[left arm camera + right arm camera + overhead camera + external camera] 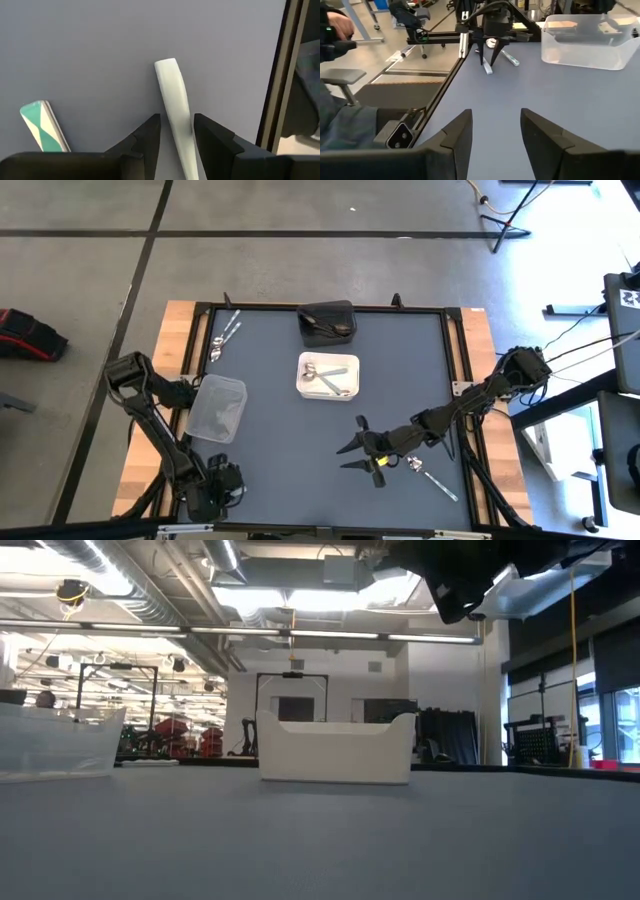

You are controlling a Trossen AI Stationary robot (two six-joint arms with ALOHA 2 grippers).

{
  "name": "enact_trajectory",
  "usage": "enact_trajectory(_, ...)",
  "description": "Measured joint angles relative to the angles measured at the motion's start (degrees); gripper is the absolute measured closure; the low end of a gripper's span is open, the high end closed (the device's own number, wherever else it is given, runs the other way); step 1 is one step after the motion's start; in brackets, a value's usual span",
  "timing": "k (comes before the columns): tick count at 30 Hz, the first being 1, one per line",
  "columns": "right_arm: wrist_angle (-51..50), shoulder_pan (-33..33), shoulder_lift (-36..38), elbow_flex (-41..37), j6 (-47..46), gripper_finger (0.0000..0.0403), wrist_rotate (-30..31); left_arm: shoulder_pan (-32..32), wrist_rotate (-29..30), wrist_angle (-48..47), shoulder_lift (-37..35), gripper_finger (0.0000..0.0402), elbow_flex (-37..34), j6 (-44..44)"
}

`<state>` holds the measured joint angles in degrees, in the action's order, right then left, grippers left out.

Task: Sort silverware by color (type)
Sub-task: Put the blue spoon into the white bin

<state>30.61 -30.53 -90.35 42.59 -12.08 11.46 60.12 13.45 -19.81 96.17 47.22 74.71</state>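
Left gripper [176, 137] at near-left table corner, part open around a pale utensil handle [175, 102]; right gripper [358, 448] near centre, released.

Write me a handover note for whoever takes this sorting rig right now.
Left gripper: low over a pale utensil handle at the table's front-left corner; a second piece with a green-and-white end lies beside it.
Right gripper: open, empty, hovering front-centre.
Done: silver spoons sit in the white container, darker ones in the black container.
Left: the silver spoon by the right arm, the loose spoons at the back-left corner, and the front-left pieces.
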Motion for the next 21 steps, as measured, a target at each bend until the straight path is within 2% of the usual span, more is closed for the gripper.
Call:
enact_trajectory(10, -0.37, -1.47, 0.00, 0.00, 0.75, 0.0246, 3.41, -1.33, 3.15, 0.64, 0.26, 0.0364, -0.11, -7.88)
enact_trajectory(15, -0.45, -1.44, 0.00, 0.00, 0.60, 0.0246, 3.41, -2.89, 6.67, 1.49, 0.38, 0.0364, -0.26, -12.79)
enact_trajectory(21, -0.47, -1.36, 0.00, 0.00, 0.51, 0.0246, 3.39, -5.84, 11.83, 7.07, 0.45, 0.0351, -0.35, -21.38)
